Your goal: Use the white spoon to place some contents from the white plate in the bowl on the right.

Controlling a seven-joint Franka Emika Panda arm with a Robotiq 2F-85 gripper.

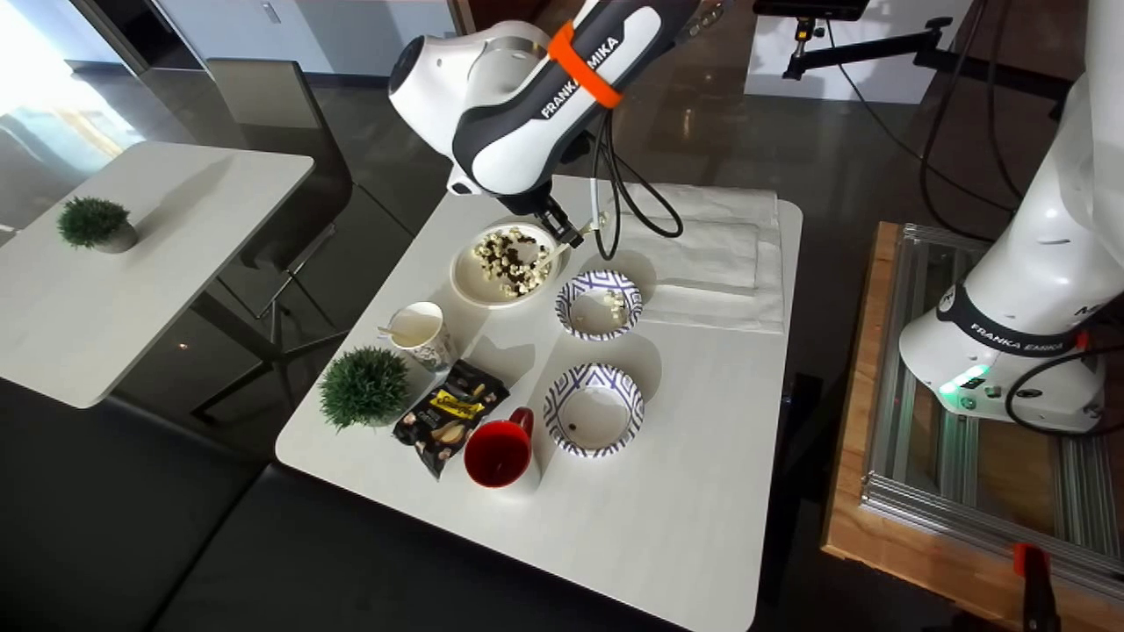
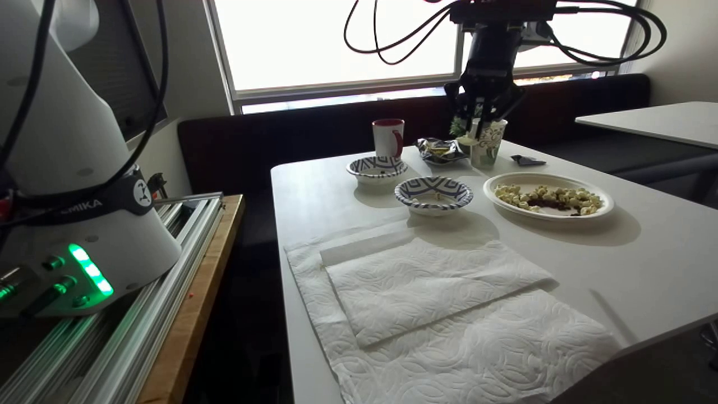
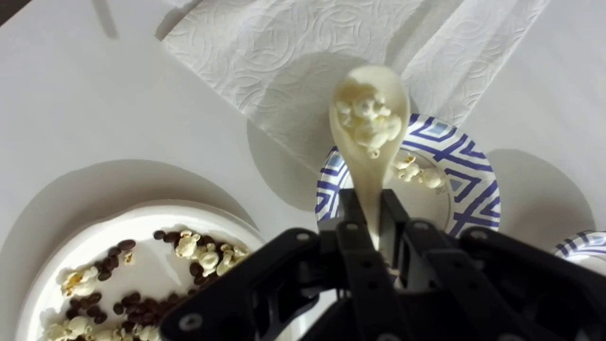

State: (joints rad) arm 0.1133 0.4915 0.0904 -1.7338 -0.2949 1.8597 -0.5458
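Note:
My gripper [image 1: 571, 233] is shut on the white spoon's handle, above the table between plate and bowl. In the wrist view the gripper [image 3: 374, 203] has the white spoon [image 3: 363, 173] pointing away, its head loaded with several popcorn pieces. The white plate [image 1: 472, 283] holds a heap of popcorn and dark beans; it also shows in an exterior view [image 2: 606, 206] and the wrist view [image 3: 52, 265]. The striped bowl [image 1: 587, 311] with a few popcorn pieces is beside the plate. In the wrist view the bowl [image 3: 473, 177] lies below the spoon, partly hidden by spoon and fingers.
A larger striped bowl [image 1: 601, 420] with one dark bit stands beyond. A red-lined mug [image 1: 499, 458], a black snack bag [image 1: 452, 411], a plant [image 1: 364, 386] and a patterned cup [image 1: 430, 342] stand nearby. Paper towels [image 2: 437, 286] lie beside the bowl.

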